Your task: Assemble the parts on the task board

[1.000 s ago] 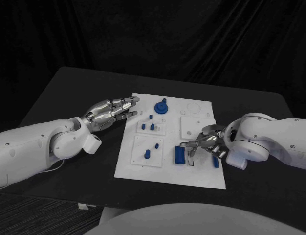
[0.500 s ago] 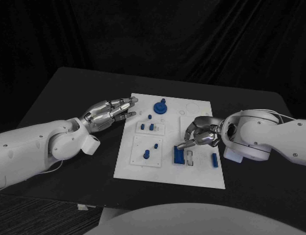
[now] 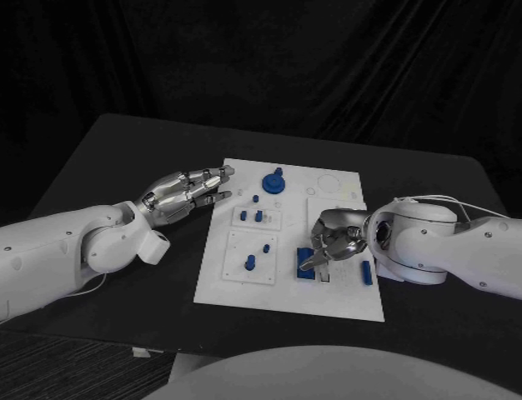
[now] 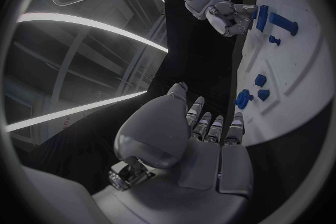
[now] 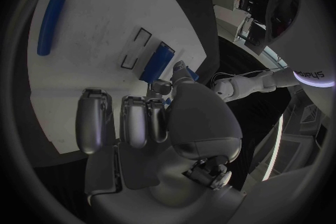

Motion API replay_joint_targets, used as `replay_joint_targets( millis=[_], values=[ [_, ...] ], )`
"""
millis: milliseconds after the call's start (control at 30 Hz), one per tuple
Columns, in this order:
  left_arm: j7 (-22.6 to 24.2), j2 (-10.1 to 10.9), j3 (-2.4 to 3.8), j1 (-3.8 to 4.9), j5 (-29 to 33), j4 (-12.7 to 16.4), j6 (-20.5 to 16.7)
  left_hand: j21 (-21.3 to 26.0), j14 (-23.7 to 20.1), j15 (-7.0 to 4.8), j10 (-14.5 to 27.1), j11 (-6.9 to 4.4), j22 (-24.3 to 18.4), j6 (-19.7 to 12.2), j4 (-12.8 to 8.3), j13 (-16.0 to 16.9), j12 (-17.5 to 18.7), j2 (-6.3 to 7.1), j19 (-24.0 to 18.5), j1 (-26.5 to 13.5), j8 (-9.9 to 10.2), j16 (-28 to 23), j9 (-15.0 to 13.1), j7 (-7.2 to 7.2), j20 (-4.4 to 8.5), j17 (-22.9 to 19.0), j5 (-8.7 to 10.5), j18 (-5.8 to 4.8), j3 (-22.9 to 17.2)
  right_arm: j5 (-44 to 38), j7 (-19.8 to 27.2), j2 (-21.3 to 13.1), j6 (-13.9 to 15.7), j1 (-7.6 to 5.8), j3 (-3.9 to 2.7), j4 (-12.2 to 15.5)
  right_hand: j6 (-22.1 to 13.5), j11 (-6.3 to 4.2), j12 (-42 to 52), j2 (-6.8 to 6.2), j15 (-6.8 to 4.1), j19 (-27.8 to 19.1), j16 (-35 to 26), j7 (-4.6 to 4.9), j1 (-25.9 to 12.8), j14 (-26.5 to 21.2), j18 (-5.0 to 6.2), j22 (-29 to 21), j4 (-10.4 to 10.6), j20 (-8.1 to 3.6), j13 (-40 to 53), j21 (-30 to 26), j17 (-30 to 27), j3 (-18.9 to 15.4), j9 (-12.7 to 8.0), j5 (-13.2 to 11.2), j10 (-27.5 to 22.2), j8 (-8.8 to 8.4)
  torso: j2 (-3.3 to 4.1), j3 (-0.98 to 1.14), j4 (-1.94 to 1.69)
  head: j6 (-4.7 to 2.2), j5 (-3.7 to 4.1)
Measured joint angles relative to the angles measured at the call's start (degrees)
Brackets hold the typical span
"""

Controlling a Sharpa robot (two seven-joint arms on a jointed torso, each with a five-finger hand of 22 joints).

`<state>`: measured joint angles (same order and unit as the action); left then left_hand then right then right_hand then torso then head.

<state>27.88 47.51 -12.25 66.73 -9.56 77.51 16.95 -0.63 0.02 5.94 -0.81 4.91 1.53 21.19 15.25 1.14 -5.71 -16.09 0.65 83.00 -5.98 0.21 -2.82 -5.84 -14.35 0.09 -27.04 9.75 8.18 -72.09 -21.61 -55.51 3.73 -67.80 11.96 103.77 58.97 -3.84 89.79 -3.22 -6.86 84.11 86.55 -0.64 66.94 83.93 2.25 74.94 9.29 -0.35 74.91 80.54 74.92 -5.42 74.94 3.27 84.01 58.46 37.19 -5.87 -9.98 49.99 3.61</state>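
black table (image 3: 105, 158); right hand (image 3: 333, 242) fingers (image 5: 159, 89) touching blue part (image 3: 303, 263).

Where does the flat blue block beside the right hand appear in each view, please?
Head view: blue block on the task board's near half, at the right hand's fingertips.
Left wrist view: blue block on the board, beside the right hand.
Right wrist view: blue block just beyond the right hand's fingertips.
Shared landmark: the right hand.
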Motion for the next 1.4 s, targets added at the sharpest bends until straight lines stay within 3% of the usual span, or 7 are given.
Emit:
replay_joint_targets(
  millis=[500,667,700,767,1400],
  values=[
    [-0.1,0.0,0.00,-0.06,0.0,0.0,0.2,0.0,0.0,0.00,0.0,0.00,0.0,0.0,0.0,0.0,0.0,0.00,0.0,0.0,0.0,0.0,0.0,0.00,0.00,0.0,0.00,0.00,0.0,-2.1,-0.2,0.5,-3.5,0.65,-0.01,-0.5,0.2,-0.41,0.0,-2.68,-0.36,0.0,0.0,-0.20,1.3,0.1,0.01,0.0,2.4,-0.37,0.0,0.0,0.0,0.9,0.0,-0.2,0.0,0.50,-0.01,-0.02,0.00,0.00,0.11],
    [-0.1,0.0,0.01,-0.08,0.0,0.0,0.3,0.0,0.0,0.00,0.0,0.00,0.0,0.0,-0.2,0.0,0.0,0.00,0.0,0.0,0.0,0.0,0.0,0.00,0.00,0.0,0.00,0.00,-0.2,-2.2,-0.4,0.8,-4.4,1.27,-0.02,-0.9,0.2,-0.41,0.0,-2.23,-0.36,0.0,0.0,-0.20,3.3,0.1,0.00,0.0,2.1,-0.37,0.0,-0.5,0.0,1.5,0.0,-0.2,0.0,0.50,-0.03,-0.02,0.01,0.00,0.05],
    [-0.1,0.0,0.01,-0.08,0.0,0.0,0.3,0.0,0.0,0.00,0.0,0.00,0.0,0.0,-0.2,0.0,0.0,0.00,0.0,0.0,0.0,0.0,0.0,0.00,0.00,0.0,0.00,0.00,-0.2,-2.3,-0.5,0.8,-4.5,1.38,-0.01,-1.0,0.2,-0.41,0.0,-1.94,-0.36,-0.1,0.0,-0.20,3.6,0.1,0.14,0.0,1.9,-0.45,0.0,-3.7,0.0,1.6,0.0,-0.2,0.0,0.50,-0.04,-0.02,0.01,0.00,0.01],
    [-0.2,0.0,0.01,-0.09,0.0,0.0,0.3,0.0,0.0,0.00,0.0,0.00,0.0,0.0,-0.2,0.0,0.0,0.00,0.0,0.0,0.0,0.0,0.0,0.00,0.00,0.0,0.00,0.00,-0.2,-2.3,-0.5,0.9,-4.6,1.50,-0.01,-1.2,0.2,-0.41,0.0,-1.43,-0.36,-1.3,0.0,-0.19,4.1,0.1,1.81,0.0,1.8,-0.68,0.0,-8.9,0.0,1.7,0.0,-0.2,0.0,0.50,-0.04,-0.02,0.02,0.00,-0.04],
    [-0.5,0.0,-0.01,-0.16,0.0,-0.1,0.8,0.0,0.0,0.00,0.0,0.00,0.0,0.0,-0.2,0.0,0.0,0.00,0.0,0.0,0.0,0.0,0.0,0.00,0.00,0.0,0.00,0.00,-0.2,-2.4,-0.5,1.1,-3.5,1.79,0.04,-1.9,-0.2,-0.40,0.0,-0.68,-0.36,-1.5,0.0,-0.20,4.4,0.1,1.79,0.0,2.1,-0.66,0.0,-10.7,0.0,1.5,0.0,-0.2,0.0,0.05,-0.11,-0.02,-0.03,0.00,0.01]
  ],
)
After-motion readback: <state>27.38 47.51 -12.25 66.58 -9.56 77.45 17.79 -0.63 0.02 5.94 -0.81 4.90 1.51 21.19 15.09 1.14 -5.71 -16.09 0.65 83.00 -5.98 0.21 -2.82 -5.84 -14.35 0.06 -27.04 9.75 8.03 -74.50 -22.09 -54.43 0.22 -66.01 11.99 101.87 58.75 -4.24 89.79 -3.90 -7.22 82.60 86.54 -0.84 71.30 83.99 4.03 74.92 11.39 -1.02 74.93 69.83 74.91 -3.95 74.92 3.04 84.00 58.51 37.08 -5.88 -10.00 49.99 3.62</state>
